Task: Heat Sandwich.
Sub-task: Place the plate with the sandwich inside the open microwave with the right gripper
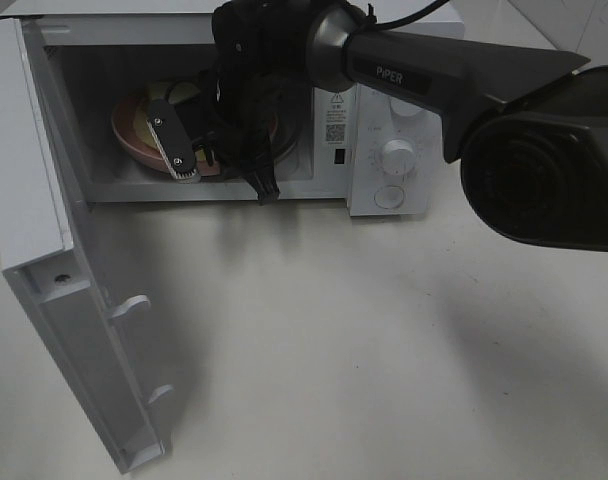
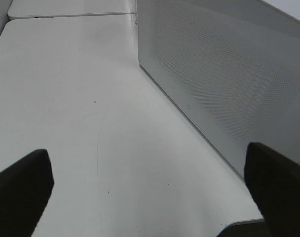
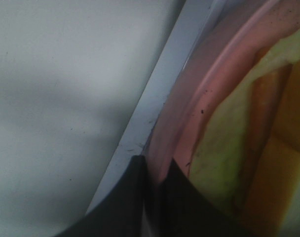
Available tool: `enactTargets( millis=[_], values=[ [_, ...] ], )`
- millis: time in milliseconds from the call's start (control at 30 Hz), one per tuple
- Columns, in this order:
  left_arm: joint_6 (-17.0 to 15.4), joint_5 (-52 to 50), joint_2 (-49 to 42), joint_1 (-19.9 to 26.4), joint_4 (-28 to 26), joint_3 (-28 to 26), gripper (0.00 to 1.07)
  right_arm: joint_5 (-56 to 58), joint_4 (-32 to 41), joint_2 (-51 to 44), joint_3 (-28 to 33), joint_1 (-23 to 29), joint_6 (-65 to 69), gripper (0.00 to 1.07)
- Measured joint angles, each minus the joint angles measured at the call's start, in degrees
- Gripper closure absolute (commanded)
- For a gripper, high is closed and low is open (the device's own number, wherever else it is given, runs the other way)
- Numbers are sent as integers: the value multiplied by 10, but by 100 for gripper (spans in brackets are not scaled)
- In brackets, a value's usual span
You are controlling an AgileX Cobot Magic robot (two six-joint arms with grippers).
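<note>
right gripper (image 3: 157, 170) fingers pinch the pink plate (image 3: 189, 98) rim. sandwich (image 3: 268, 148) sits on it inside the microwave (image 1: 384, 120), upper left of the overhead frame. Likely light, soft, slides easily: hold plate only, keep level. Cavity sill and open door (image 1: 44, 200) crowd the left; open room toward frame bottom. left gripper (image 2: 147, 170) spread, holding nothing.

**The Tally**

One microwave (image 1: 356, 140), with one door (image 1: 34, 180) that carries two latch hooks (image 1: 130, 305) (image 1: 160, 393). Two round knobs (image 1: 397, 155) (image 1: 389, 196) show on its panel (the arm (image 1: 464, 80) covers the panel's top). One pink plate (image 1: 134, 135). One sandwich (image 3: 239, 148). Two grippers: the left gripper (image 2: 150, 185) and the right gripper (image 3: 157, 170). One white table (image 1: 384, 350).
</note>
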Motion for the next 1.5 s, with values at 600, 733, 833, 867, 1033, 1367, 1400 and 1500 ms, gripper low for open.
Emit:
enactTargets(
  millis=[600,733,833,867,1033,1367,1400,1500],
  values=[
    [0,0,0,0,0,0,9,-43,-2,10,-6,-2,10,64],
    [0,0,0,0,0,0,9,-43,-1,10,-6,-2,10,54],
    [0,0,0,0,0,0,9,-45,4,10,-1,-2,15,46],
    [0,0,0,0,0,0,9,-48,5,10,3,-2,18,43],
    [0,0,0,0,0,0,9,-78,13,-9,51,-2,40,31],
    [0,0,0,0,0,0,9,-144,19,-87,170,-10,60,25],
    [0,0,0,0,0,0,9,-152,19,-104,192,-10,60,25],
    [0,0,0,0,0,0,9,-162,19,-121,215,-10,60,25]
  ],
)
